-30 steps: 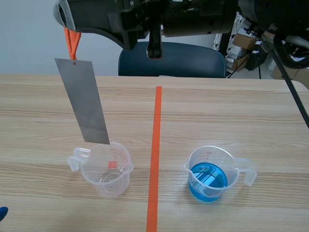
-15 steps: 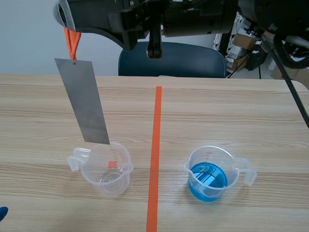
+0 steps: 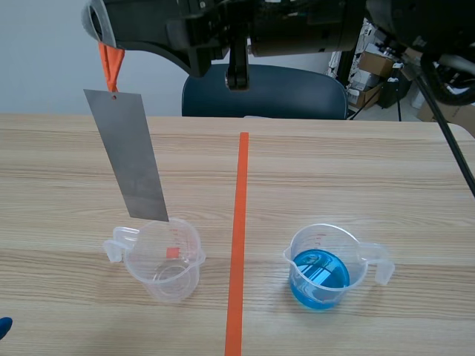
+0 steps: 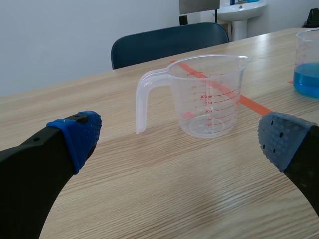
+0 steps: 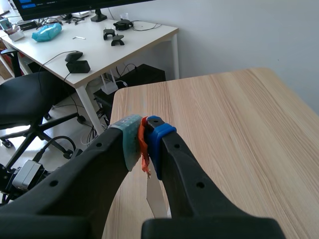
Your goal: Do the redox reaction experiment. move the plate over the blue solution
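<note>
A grey metal plate (image 3: 133, 159) hangs tilted from an orange strap (image 3: 110, 65). My right gripper (image 3: 104, 41), raised across the top of the scene from the right, is shut on that strap (image 5: 144, 144); a sliver of the plate (image 5: 157, 199) shows below its fingers. The plate's lower end hovers just above the rim of an empty clear measuring cup (image 3: 163, 258). Right of the tape line stands the cup of blue solution (image 3: 320, 268). My left gripper (image 4: 182, 137) is open low over the table, the empty cup (image 4: 207, 97) ahead of it.
An orange-red tape line (image 3: 239, 237) splits the wooden table between the two cups. A blue chair (image 3: 263, 93) stands behind the far edge. The blue cup's edge (image 4: 309, 64) shows beyond my left gripper's right finger.
</note>
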